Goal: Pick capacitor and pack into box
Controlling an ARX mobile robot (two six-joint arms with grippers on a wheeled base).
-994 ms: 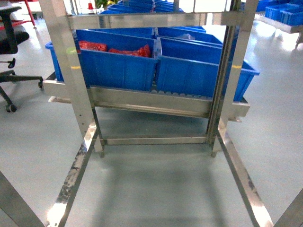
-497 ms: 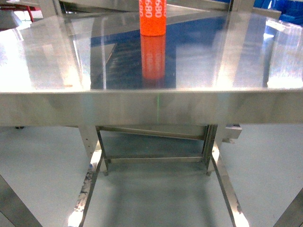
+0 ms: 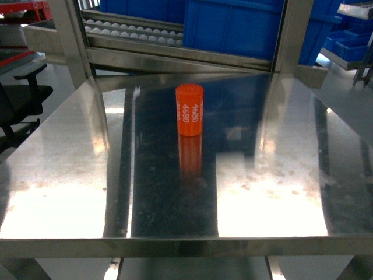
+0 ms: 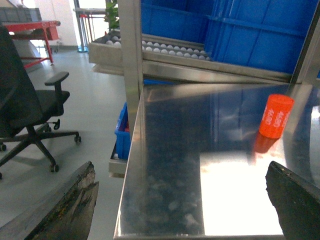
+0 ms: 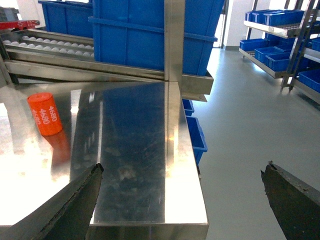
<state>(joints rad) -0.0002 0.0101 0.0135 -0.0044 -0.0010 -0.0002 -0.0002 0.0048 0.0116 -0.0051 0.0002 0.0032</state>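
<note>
An orange cylindrical capacitor (image 3: 190, 109) with white digits stands upright near the middle of a shiny steel table (image 3: 58, 181). It also shows at the right of the left wrist view, capacitor (image 4: 275, 115), and at the left of the right wrist view, capacitor (image 5: 45, 113). My left gripper (image 4: 182, 187) hangs open over the table's near left edge, well short of the capacitor. Over the near right corner my right gripper (image 5: 182, 182) is open too, with nothing between its fingers. Neither gripper shows in the head view. The box is out of view.
Behind the table runs a roller rack (image 3: 134, 32) carrying big blue crates (image 3: 233, 26). A black office chair (image 4: 25, 107) stands on the floor to the left. More blue crates (image 5: 272, 50) sit on shelving at the far right, and a steel post (image 5: 175, 40) rises at the table's back.
The head view has risen from looking under the table at the floor and lower rack to looking down on the tabletop. The capacitor stands in the same place.
</note>
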